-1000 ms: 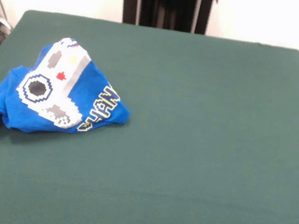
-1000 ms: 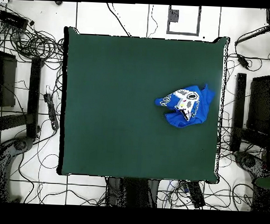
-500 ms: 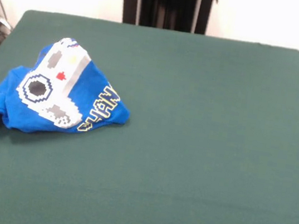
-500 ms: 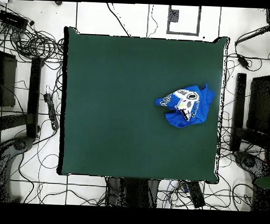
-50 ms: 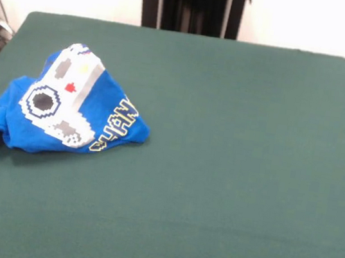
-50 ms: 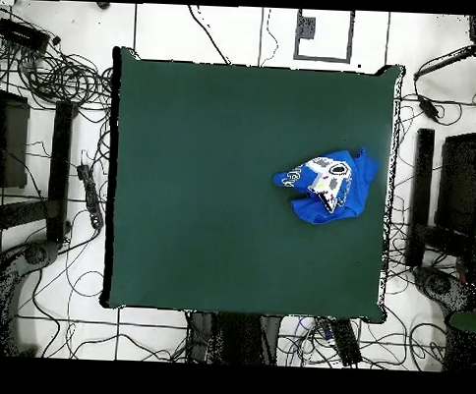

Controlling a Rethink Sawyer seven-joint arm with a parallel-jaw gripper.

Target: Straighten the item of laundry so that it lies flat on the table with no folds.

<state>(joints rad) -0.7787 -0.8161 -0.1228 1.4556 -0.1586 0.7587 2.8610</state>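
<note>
Lying bunched and folded near one side edge of the green tabletop [image 5: 230, 176], blue T-shirt [image 5: 65, 106] not yet flattened; gripper out of sight, state unknown.

Crumpled T-shirt [image 5: 65, 110] [image 6: 327, 184] on the table [image 5: 230, 176] [image 6: 203, 184], near its left edge in front view.

A robotics lab: cables [image 6: 60, 74] sprawl over tiled floor [image 6: 170, 30] around a green-clad table [image 6: 213, 184].
</note>
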